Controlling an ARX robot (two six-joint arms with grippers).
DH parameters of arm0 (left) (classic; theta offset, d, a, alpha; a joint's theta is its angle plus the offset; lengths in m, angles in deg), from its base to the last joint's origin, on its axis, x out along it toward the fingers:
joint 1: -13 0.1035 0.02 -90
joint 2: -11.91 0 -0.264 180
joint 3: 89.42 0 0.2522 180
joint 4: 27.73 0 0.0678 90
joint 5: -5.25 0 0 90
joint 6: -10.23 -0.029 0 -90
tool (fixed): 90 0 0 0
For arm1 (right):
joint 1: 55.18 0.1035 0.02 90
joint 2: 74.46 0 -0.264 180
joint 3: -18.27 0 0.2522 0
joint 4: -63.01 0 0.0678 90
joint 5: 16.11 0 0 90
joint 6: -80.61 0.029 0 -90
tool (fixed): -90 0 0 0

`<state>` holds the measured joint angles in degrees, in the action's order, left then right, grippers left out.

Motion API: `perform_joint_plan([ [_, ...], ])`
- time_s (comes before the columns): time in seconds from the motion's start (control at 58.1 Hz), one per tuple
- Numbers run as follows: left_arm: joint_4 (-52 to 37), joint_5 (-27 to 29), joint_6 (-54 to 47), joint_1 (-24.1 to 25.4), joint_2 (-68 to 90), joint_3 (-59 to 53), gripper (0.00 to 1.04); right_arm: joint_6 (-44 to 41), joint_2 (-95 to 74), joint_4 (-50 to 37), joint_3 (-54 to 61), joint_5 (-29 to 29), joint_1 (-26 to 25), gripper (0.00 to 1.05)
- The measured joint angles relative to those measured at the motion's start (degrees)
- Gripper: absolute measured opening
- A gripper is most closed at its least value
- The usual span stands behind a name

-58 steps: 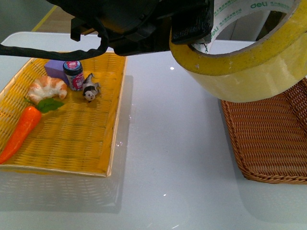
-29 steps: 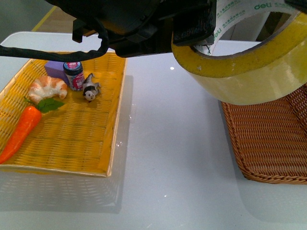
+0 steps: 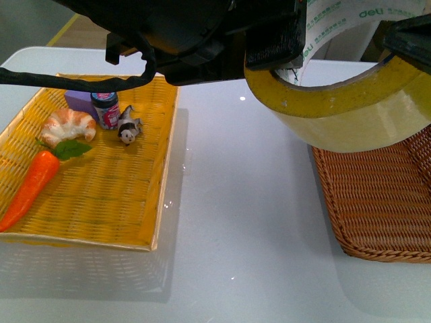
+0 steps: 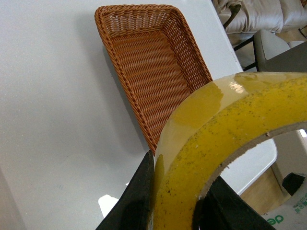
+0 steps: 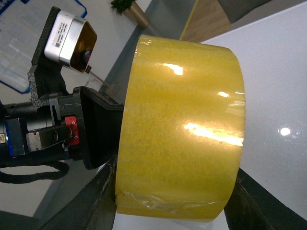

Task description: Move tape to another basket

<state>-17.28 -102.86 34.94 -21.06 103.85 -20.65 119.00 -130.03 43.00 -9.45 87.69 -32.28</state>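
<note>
The tape (image 3: 337,114), a wide yellowish roll with a white printed core, hangs high in the air, close to the front camera. My left gripper (image 3: 286,50) is shut on its wall. In the left wrist view the black fingers (image 4: 143,191) pinch the roll (image 4: 216,124), with the brown wicker basket (image 4: 144,52) on the table below and beyond it. In the right wrist view my right gripper (image 5: 177,211) is closing on the tape, its jaws at either side of it. The left gripper (image 5: 96,129) shows behind the roll. The basket (image 3: 377,202) lies at the table's right.
A flat yellow woven tray (image 3: 101,195) lies at the left. It holds a carrot (image 3: 30,188), a croissant (image 3: 67,126), a small jar (image 3: 106,108), a purple block (image 3: 77,99) and a small figurine (image 3: 128,126). White table (image 3: 242,202) lies between tray and basket.
The tape and my left gripper have barely moved. A black finger of the right gripper has come into view at the tape's right side.
</note>
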Motion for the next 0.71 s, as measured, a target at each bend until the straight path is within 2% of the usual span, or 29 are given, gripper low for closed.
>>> perform_joint_plan([
  [0.706, 0.57, -0.39, -0.46, 0.33, -0.26, -0.02, 0.15, 1.57, -0.11, 0.13, -0.02, -0.39, 0.48, 0.48],
])
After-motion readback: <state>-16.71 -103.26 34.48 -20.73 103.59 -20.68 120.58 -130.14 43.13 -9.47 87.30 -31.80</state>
